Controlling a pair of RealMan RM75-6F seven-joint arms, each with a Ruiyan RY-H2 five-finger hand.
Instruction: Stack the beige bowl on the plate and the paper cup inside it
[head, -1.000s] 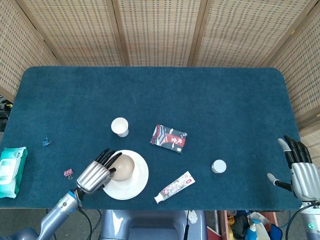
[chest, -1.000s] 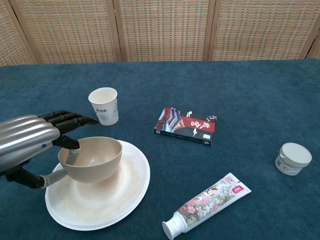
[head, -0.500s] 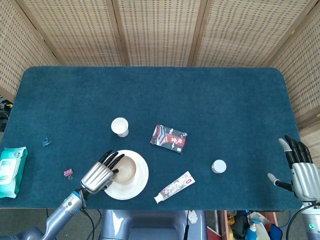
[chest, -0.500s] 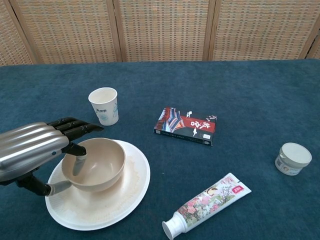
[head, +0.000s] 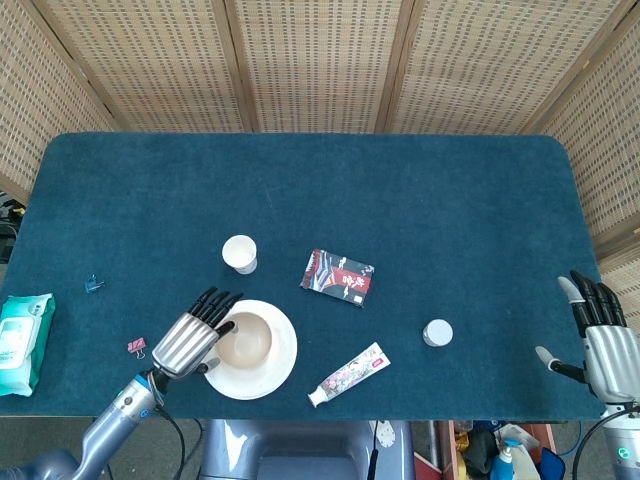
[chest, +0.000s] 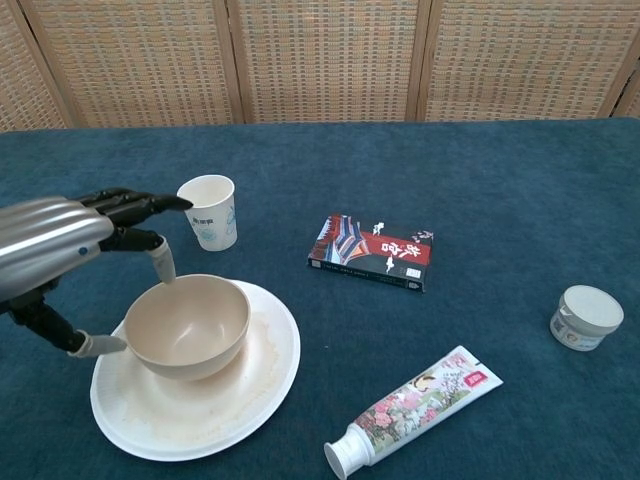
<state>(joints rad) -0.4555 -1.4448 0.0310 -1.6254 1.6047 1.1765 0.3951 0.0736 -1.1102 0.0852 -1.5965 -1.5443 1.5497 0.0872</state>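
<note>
The beige bowl (head: 245, 341) (chest: 188, 325) sits upright on the white plate (head: 275, 365) (chest: 245, 395) near the table's front edge. My left hand (head: 192, 340) (chest: 60, 250) hovers just left of the bowl with its fingers spread, holding nothing; a fingertip hangs over the bowl's rim. The white paper cup (head: 240, 253) (chest: 208, 211) stands upright behind the plate. My right hand (head: 598, 340) hovers open at the table's front right corner, far from these things.
A red and black packet (head: 337, 277) (chest: 373, 252) lies right of the cup. A toothpaste tube (head: 349, 375) (chest: 415, 410) lies right of the plate, a small white jar (head: 437, 332) (chest: 585, 317) further right. A wipes pack (head: 22, 341) and two clips (head: 136, 346) lie at the left.
My left hand has let go of the bowl, drawn back to the left and risen. The bowl now rests level on the plate. The right hand has not moved.
</note>
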